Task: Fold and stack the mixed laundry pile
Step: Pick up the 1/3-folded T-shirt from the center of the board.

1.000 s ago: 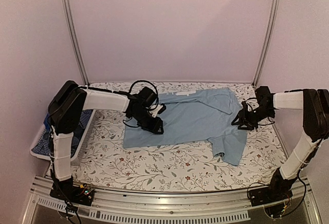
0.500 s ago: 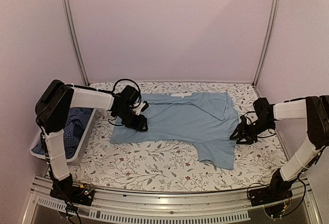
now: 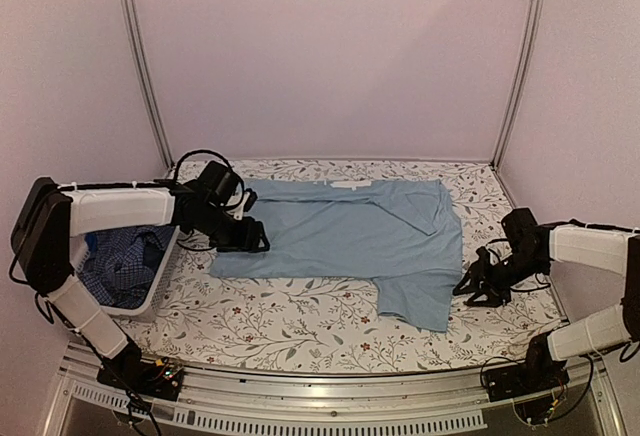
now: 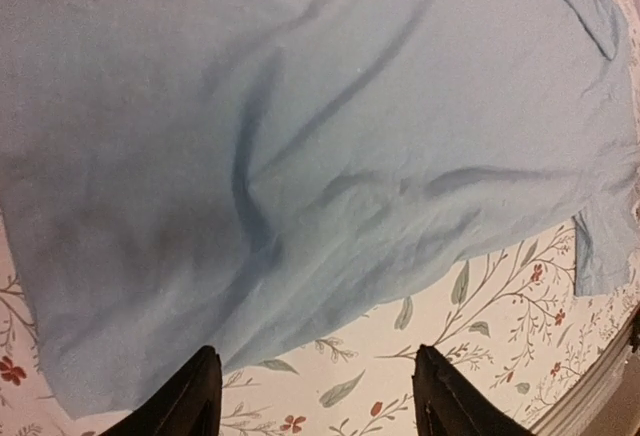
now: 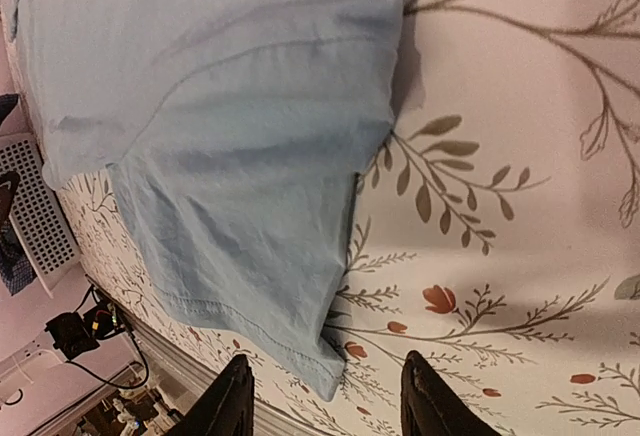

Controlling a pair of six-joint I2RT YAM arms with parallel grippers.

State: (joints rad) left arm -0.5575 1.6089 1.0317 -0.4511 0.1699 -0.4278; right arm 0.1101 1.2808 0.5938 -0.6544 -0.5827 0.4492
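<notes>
A plain light-blue shirt lies spread flat on the floral table cloth, collar toward the right, one sleeve toward the front right. It fills the left wrist view and shows in the right wrist view. My left gripper is open and empty at the shirt's left edge. My right gripper is open and empty just right of the sleeve. A dark blue small-check shirt and a brighter blue piece lie in the white basket at the left.
The floral cloth covers the table. The basket sits at the table's left edge under the left arm. A metal rail runs along the front. Pink walls close in the back and both sides.
Both arms drew the shirt leftward and toward the front, then let it go. The left gripper moved left off the shirt. The right gripper moved forward and down beside the sleeve.
</notes>
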